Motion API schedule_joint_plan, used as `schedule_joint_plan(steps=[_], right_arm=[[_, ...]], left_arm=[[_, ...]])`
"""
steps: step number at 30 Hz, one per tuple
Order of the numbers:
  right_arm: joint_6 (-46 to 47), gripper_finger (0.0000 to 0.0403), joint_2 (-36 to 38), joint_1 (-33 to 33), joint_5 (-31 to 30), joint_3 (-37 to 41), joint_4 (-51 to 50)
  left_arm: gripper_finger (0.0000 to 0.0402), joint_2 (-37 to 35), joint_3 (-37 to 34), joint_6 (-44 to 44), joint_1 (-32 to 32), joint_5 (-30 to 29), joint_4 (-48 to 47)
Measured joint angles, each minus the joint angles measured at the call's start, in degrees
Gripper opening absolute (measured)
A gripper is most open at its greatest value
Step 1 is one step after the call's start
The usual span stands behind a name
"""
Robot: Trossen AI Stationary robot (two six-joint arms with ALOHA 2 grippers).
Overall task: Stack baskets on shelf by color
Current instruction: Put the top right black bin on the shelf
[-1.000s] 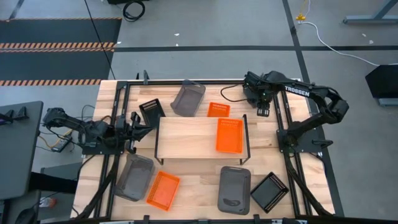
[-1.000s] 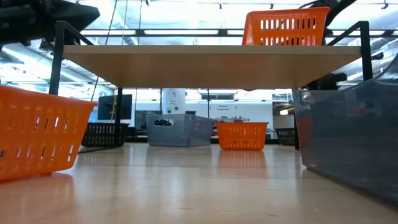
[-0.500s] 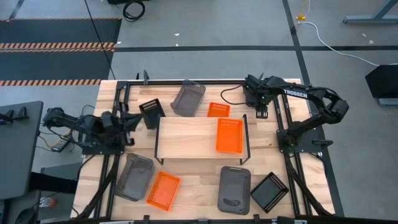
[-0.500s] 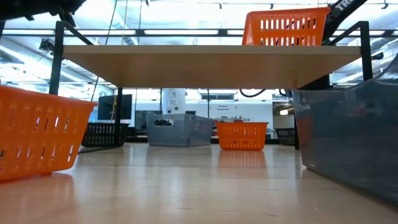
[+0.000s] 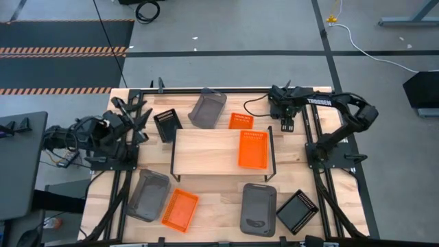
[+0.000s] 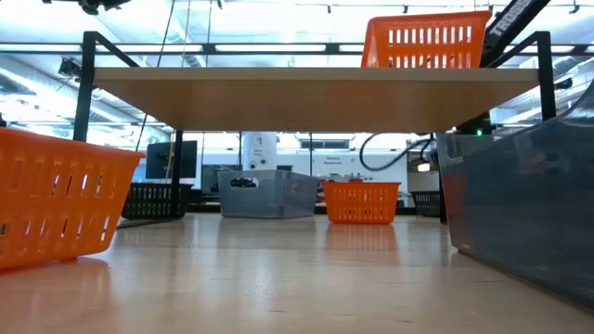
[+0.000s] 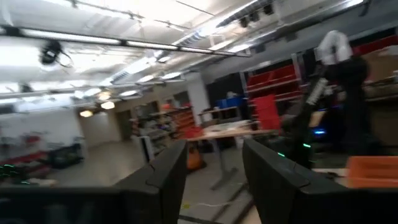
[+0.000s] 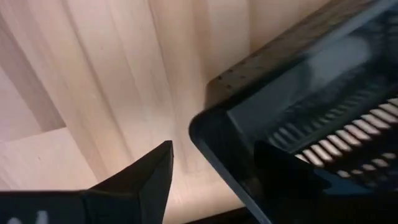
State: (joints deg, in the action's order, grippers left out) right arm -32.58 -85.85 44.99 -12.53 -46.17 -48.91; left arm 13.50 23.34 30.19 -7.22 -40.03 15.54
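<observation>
Left gripper: the left gripper (image 5: 130, 113) is seen with its fingers apart and nothing between them, raised near the left edge of the table (image 5: 212, 184).
Right gripper: the right gripper (image 5: 288, 122) is also spread and empty, at the far right side of the table.
Shelf: one orange basket (image 5: 252, 149) is placed on the right end of the shelf (image 5: 206, 151).
Key relation: the small black basket (image 5: 167, 124) lies just beside the left gripper, on the side toward the shelf; its long axis is tilted against the shelf edge. The left arm is judged the nearer one.
Other baskets: grey, orange and black ones are spread around the shelf.
Views: the left wrist view shows mostly the room; the high view shows the whole layout.
</observation>
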Motion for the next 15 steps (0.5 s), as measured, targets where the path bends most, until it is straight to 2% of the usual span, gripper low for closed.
schedule_joint_plan(steps=[5, 9, 13, 15], right_arm=[[0.03, 0.0179, -4.85, 0.62, -0.03, 0.0, 0.44], [0.03, 0.0108, -6.69, 0.5, -1.4, -0.33, 0.16], [2.42, 0.0022, -6.58, 0.68, -4.19, -1.84, -0.06], [3.7, 0.0011, -5.69, 0.62, -4.32, -2.83, -0.73]], left_arm=[[0.016, 0.0, 1.61, -0.31, 7.28, 6.64, 0.12], [0.0142, 0.83, 2.52, -1.73, 12.22, 13.51, 0.08], [0.0121, 4.11, 3.72, -5.36, 16.06, 15.68, -0.55], [0.0111, 6.47, 3.72, -8.63, 17.51, 16.94, -2.82]])
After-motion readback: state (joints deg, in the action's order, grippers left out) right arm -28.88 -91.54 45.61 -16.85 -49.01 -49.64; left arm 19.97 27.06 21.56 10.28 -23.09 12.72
